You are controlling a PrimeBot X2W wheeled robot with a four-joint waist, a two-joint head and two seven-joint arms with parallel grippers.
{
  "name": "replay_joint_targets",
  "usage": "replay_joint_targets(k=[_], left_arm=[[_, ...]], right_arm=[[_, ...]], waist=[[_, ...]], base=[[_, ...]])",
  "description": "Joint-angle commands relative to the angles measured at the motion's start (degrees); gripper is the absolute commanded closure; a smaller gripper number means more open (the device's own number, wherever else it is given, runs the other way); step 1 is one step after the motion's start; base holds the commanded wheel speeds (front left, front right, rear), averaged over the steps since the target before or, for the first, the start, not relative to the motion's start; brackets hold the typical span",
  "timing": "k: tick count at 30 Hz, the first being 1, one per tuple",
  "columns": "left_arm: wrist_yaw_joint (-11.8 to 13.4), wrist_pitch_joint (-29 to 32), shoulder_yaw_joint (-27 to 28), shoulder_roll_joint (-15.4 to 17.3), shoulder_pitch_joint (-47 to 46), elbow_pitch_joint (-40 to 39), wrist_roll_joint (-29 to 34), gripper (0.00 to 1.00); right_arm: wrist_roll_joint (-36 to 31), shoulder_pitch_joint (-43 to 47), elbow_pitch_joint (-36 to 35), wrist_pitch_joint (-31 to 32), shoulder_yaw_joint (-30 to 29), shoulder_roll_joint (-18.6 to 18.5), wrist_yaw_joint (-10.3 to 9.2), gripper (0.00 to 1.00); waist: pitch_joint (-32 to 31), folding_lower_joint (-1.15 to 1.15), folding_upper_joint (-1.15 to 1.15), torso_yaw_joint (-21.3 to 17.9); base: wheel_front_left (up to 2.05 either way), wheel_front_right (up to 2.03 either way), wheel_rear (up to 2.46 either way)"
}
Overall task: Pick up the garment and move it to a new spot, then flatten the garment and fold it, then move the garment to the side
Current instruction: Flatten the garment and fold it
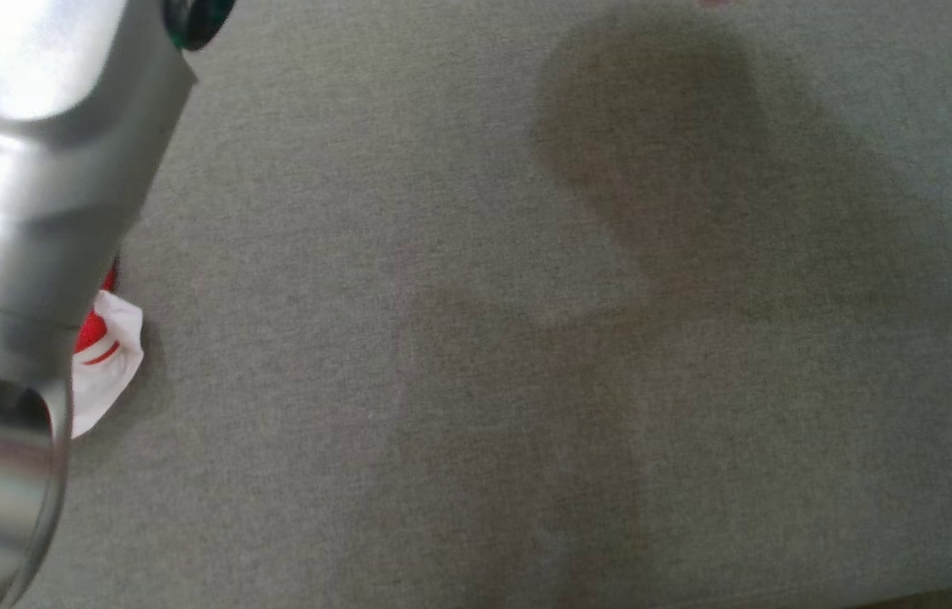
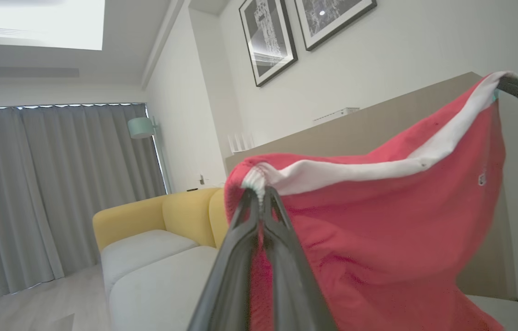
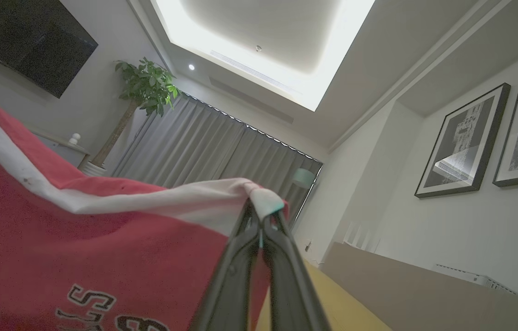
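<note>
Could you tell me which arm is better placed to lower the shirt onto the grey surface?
Left, marginally: its forearm is over the grey surface, garment beside it. Left tool and right tool both grip it.

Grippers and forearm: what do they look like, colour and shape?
Left gripper: two long, glossy dark grey fingers, broad at the base, tapering to thin tips. Right gripper: same build, with a teal sliver between the fingers. Forearm in the head view: shiny silver-grey cylinder with stepped ring seams and a dark, green-edged ring at its far end.
</note>
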Motion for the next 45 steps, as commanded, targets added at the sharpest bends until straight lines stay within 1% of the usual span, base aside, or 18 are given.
replay_joint_targets(k=[1,3,6,10,13,14,16,18,20,23,26,28,30,32,34,37,41,45], left_arm=[[-0.15,-0.2,1.04,1.53,-0.76,-1.91,0.07,1.0],[-0.16,-0.23,0.36,2.2,2.83,-4.0,-0.08,1.0],[-0.17,-0.25,-1.53,3.1,10.62,-7.12,0.07,1.0],[-0.17,-0.26,-6.74,3.84,23.65,-10.86,-0.33,1.0],[-0.18,-0.26,-10.32,5.05,33.85,-12.7,0.08,1.0],[-0.18,-0.26,-10.32,5.05,33.85,-12.7,0.08,1.0],[-0.18,-0.26,-11.52,6.31,40.36,-13.7,0.62,1.0],[-0.16,-0.26,-11.39,7.57,46.87,-14.87,0.78,1.0],[0.57,-0.26,-11.25,8.88,52.62,-16.46,1.15,1.0],[1.85,-0.27,-11.28,10.73,59.29,-19.52,1.18,1.0],[2.82,0.11,-12.21,12.96,63.08,-23.27,1.48,1.0],[3.37,1.24,-12.41,14.16,64.2,-26.3,1.27,1.0],[3.97,2.26,-12.08,14.73,63.94,-29.11,1.13,1.0],[4.24,2.98,-11.32,14.31,62.64,-30.95,0.56,1.0],[3.94,3.68,-10.81,13.27,60.24,-31.62,0.29,1.0],[3.23,4.63,-9.93,10.56,55.52,-30.87,-0.52,1.0],[2.25,5.49,-8.78,7.17,48.53,-27.71,-1.26,1.0],[2.11,5.59,-7.45,5.29,42.74,-23.44,-0.85,1.0]], right_arm=[[0.02,2.36,-2.13,-0.18,-0.15,-1.36,0.26,1.0],[0.85,5.88,-2.78,-0.18,0.06,-1.28,0.26,1.0],[2.37,13.62,-3.06,-0.18,0.38,-1.27,0.26,1.0],[4.86,26.8,-2.96,-0.18,0.72,-1.01,0.26,1.0],[8.34,37.6,-3.48,-0.16,1.1,-0.77,0.26,1.0],[8.34,37.6,-3.48,-0.16,1.1,-0.77,0.26,1.0],[10.6,44.12,-5.23,0.45,1.32,-0.94,0.26,1.0],[12.36,50.32,-7.63,1.66,1.05,-1.5,0.26,1.0],[14.11,56.34,-10.08,2.86,0.1,-2.24,0.26,1.0],[16.12,64.87,-14.46,4.51,-3.12,-2.51,0.26,1.0],[17.22,71.9,-19.6,6.04,-7.31,-2.19,0.26,1.0],[17.98,74.96,-23.02,6.98,-9.84,-1.91,0.26,1.0],[18.71,76.18,-25.52,8.1,-11.36,-2.24,0.26,1.0],[19.27,75.29,-26.66,8.95,-12.05,-3.24,0.26,1.0],[20.26,72.83,-26.44,9.83,-11.8,-4.22,0.26,1.0],[21.79,67.74,-24.16,11.47,-10.01,-6.35,0.26,1.0],[24.65,59.4,-19.52,12.78,-7.22,-9.54,0.26,1.0],[26.88,51.08,-14.88,13.44,-3.26,-12.77,0.26,1.0]], waist=[[0.2,-0.02,0.0,-0.18],[0.18,-0.02,0.0,-0.21],[-0.3,-0.02,0.0,0.09],[-2.39,-0.02,0.0,0.71],[-4.58,-0.02,0.0,0.77],[-4.58,-0.02,0.0,0.77],[-6.14,-0.02,0.0,0.51],[-7.64,-0.02,0.0,0.31],[-8.97,-0.02,0.0,0.54],[-10.22,-0.02,0.0,1.4],[-10.93,-0.02,0.0,2.52],[-10.89,-0.02,0.0,3.23],[-10.57,-0.02,0.0,3.99],[-9.92,-0.02,0.0,4.8],[-9.0,-0.02,0.0,5.72],[-7.02,-0.02,0.0,7.34],[-3.37,-0.02,0.0,9.53],[-0.31,-0.02,0.0,11.03]], base=[[0.0,0.0,0.0],[0.0,0.0,0.0],[0.0,0.0,0.0],[0.0,0.0,0.0],[0.0,0.0,0.0],[0.0,0.0,0.0],[0.0,0.0,0.0],[0.0,0.0,0.0],[0.0,0.0,0.0],[0.0,0.0,0.0],[0.0,0.0,0.0],[0.0,0.0,0.0],[0.0,0.0,0.0],[0.0,0.0,0.0],[0.0,0.0,0.0],[0.0,0.0,0.0],[0.0,0.0,0.0],[0.0,0.0,0.0]])
